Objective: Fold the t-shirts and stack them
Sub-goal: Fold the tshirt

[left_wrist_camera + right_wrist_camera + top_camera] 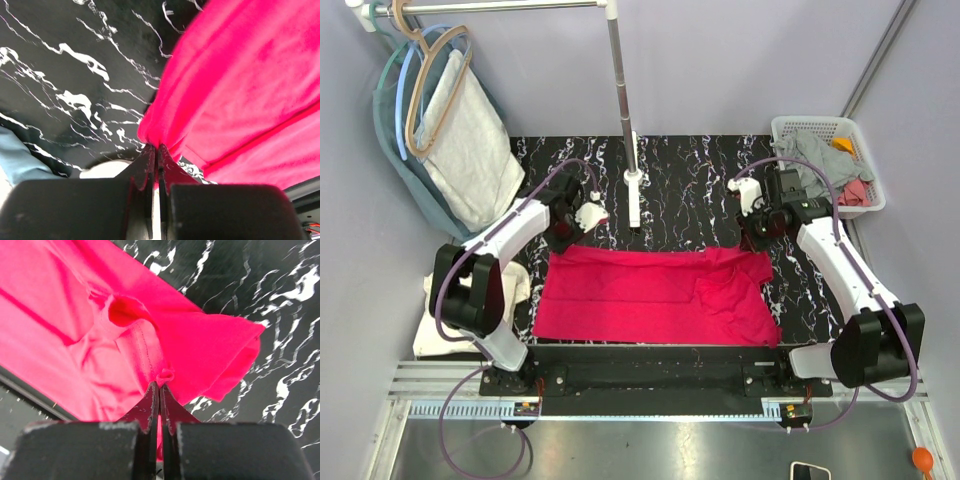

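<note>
A red t-shirt (655, 295) lies spread across the near half of the black marbled table (690, 170). My left gripper (563, 243) is shut on the shirt's far left corner; in the left wrist view (155, 146) the red cloth (240, 90) is pinched between the jaws. My right gripper (757, 240) is shut on the shirt's far right corner, by a sleeve; in the right wrist view (160, 384) a small fold of the red cloth (200, 345) sits in the closed jaws. A cream folded garment (440, 330) lies off the table's left side.
A white basket (865, 160) with grey, orange and pink clothes stands at the back right. A metal stand pole (625, 110) rises from the table's far middle. Hangers with a grey garment (465, 140) hang at the back left.
</note>
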Motion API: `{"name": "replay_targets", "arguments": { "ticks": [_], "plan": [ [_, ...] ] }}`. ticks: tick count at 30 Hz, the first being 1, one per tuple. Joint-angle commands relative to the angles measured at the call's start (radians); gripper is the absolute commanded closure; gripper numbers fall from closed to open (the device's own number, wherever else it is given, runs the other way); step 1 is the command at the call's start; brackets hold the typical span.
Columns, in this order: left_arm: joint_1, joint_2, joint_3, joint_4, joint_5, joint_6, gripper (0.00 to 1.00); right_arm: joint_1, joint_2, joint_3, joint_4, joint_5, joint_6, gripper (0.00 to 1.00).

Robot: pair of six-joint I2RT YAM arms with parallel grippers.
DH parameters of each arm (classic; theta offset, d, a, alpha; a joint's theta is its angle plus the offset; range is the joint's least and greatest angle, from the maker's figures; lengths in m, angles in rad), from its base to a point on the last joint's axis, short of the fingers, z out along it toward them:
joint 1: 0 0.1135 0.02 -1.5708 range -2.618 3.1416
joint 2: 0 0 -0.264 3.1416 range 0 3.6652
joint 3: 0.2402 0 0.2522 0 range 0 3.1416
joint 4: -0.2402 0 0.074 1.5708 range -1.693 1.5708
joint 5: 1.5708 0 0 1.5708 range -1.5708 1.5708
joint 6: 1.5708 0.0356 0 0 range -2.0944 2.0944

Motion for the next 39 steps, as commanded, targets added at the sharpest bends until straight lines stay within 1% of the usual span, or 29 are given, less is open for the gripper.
{"name": "replay_targets", "arguments": {
  "ticks": [1, 10, 17, 27, 28, 29, 30, 32, 39],
  "plan": [
    [-0.003, -0.085, -0.035, 0.022, -0.049, -0.013, 1.0, 0.016, -0.062, -0.021, -0.05, -0.048, 0.006, 1.0],
    [-0.012, -0.116, -0.086, 0.023, -0.078, -0.013, 1.0, 0.054, -0.118, -0.064, -0.098, -0.077, 0.021, 1.0],
    [-0.043, -0.13, -0.123, 0.023, -0.104, -0.017, 1.0, 0.068, -0.15, -0.038, -0.141, -0.086, 0.02, 1.0],
    [-0.061, -0.127, -0.173, 0.029, -0.144, -0.016, 1.0, 0.074, -0.144, -0.012, -0.195, -0.095, -0.006, 1.0],
    [-0.063, -0.122, -0.176, 0.029, -0.148, -0.016, 0.99, 0.077, -0.139, -0.014, -0.195, -0.095, -0.009, 1.0],
    [-0.064, -0.121, -0.179, 0.029, -0.152, -0.017, 0.95, 0.077, -0.136, -0.014, -0.196, -0.097, -0.011, 1.0],
    [-0.066, -0.118, -0.187, 0.028, -0.153, -0.016, 0.94, 0.077, -0.13, -0.012, -0.198, -0.097, -0.014, 1.0],
    [-0.073, -0.119, -0.204, 0.028, -0.158, -0.016, 0.96, 0.076, -0.125, -0.012, -0.201, -0.098, -0.017, 1.0],
    [-0.093, -0.113, -0.228, 0.029, -0.165, -0.02, 0.96, 0.085, -0.119, -0.006, -0.218, -0.103, -0.023, 1.0]
  ]
}}
